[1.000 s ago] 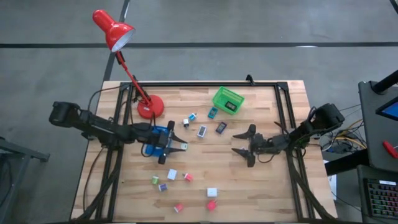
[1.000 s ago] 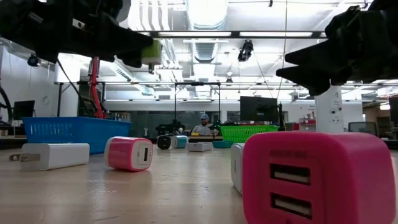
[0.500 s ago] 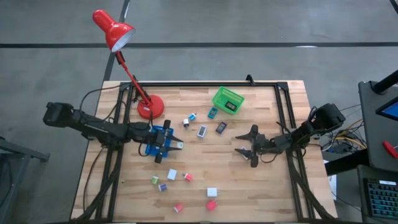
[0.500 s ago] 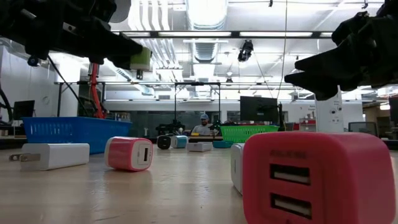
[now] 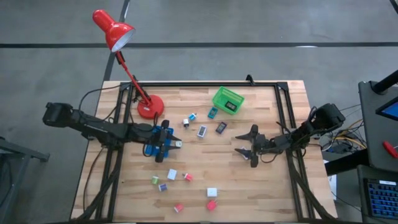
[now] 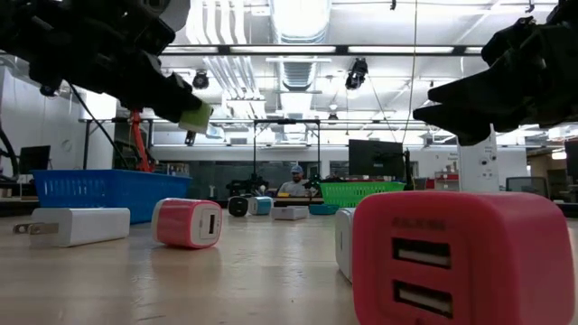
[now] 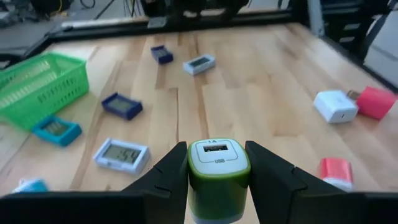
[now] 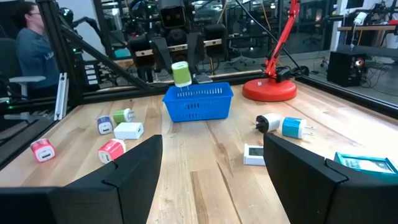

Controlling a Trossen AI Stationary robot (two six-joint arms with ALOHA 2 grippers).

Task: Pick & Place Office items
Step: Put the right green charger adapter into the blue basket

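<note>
The green charger block, a rounded glossy cube with a white face and a USB slot, is sitting clamped between the jaws of your left gripper, which is hanging in the air just past the edge of the blue tray, a plastic lattice bin. You are seeing the same block from the right wrist view as a small green-and-white piece held above that tray's meshed wall. Your right gripper is hovering over two small display pieces on the right side of the table, its jaws standing apart with nothing between them. The table top is pale wood in long slats, framed by dark metal rails. Flat rectangular pieces with little grey display windows are lying near the middle: a white one, a dark blue one and a teal one close to the green basket, which is woven plastic mesh. Toward the near edge, smooth boxy charger blocks are lying scattered: a white one beside a pink one, another pink one, a white one, and smaller green and purple ones. The red desk lamp is standing on its round base behind the tray.
</note>
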